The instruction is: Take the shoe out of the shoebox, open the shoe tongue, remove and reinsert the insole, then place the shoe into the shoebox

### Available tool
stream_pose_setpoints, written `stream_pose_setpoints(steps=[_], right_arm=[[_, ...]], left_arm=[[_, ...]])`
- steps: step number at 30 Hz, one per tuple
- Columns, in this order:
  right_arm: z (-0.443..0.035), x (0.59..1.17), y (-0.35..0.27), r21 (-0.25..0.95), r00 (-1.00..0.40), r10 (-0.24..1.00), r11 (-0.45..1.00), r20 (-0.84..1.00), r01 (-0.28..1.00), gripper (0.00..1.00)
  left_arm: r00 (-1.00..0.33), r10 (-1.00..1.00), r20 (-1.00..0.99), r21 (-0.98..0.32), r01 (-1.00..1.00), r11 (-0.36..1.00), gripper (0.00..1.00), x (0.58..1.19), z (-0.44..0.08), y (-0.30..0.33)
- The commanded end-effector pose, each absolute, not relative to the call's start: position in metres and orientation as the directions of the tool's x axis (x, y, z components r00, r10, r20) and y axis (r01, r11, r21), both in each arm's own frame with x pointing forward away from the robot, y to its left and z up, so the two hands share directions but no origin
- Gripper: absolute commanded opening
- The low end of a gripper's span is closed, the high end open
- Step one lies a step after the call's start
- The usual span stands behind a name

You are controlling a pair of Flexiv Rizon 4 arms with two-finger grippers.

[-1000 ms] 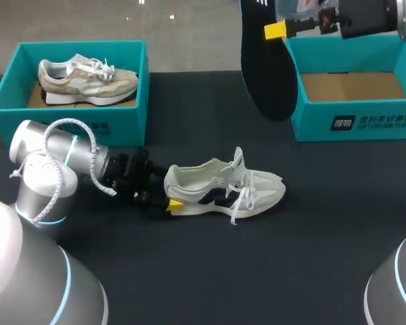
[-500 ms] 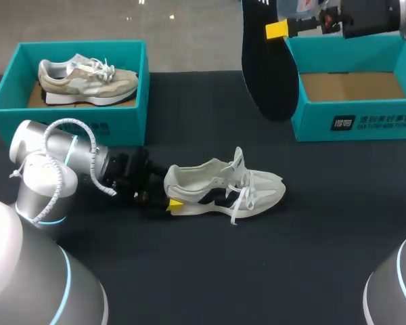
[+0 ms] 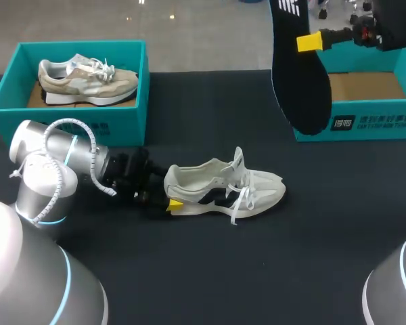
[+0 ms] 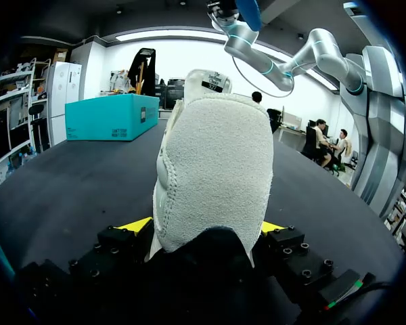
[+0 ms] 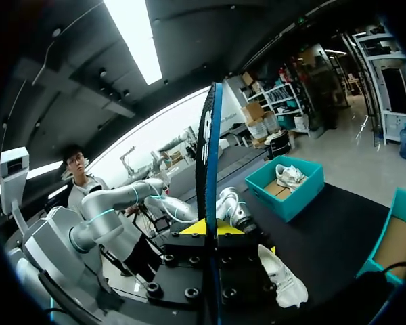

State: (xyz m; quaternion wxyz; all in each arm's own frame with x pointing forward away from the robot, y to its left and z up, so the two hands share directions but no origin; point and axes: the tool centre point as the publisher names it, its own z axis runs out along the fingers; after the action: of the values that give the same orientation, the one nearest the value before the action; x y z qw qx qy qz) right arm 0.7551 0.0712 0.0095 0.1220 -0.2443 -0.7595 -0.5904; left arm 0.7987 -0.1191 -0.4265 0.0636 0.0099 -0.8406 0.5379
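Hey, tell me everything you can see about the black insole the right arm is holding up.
The thin, flat black foam-like insole hangs roughly upright in the air, with its broader rounded end down and white print near its narrower top end. The right gripper pinches it between its yellow tips, near the middle of its length. From the head view it hangs in front of the empty teal cardboard shoebox. From the right wrist view it is seen edge-on, as a slim blade. Nothing else appears to touch it.
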Motion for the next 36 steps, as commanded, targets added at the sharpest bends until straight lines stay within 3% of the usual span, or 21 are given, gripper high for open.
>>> stream_pose_setpoints(steps=[1, 13, 36], right_arm=[[-0.001, 0.733, 0.068, 0.832, -0.838, 0.251, 0.164, 0.484, 0.530, 0.00], [-0.006, 0.696, 0.078, 0.810, -0.802, 0.272, 0.114, 0.532, 0.576, 0.00], [-0.006, 0.696, 0.078, 0.810, -0.802, 0.272, 0.114, 0.532, 0.576, 0.00]], left_arm=[[-0.992, 0.052, 0.118, -0.902, -0.086, 0.422, 0.00, 0.800, -0.430, -0.119], [-0.992, 0.052, 0.118, -0.902, -0.086, 0.422, 0.00, 0.800, -0.430, -0.119], [-0.992, 0.052, 0.118, -0.902, -0.086, 0.422, 0.00, 0.800, -0.430, -0.119]])
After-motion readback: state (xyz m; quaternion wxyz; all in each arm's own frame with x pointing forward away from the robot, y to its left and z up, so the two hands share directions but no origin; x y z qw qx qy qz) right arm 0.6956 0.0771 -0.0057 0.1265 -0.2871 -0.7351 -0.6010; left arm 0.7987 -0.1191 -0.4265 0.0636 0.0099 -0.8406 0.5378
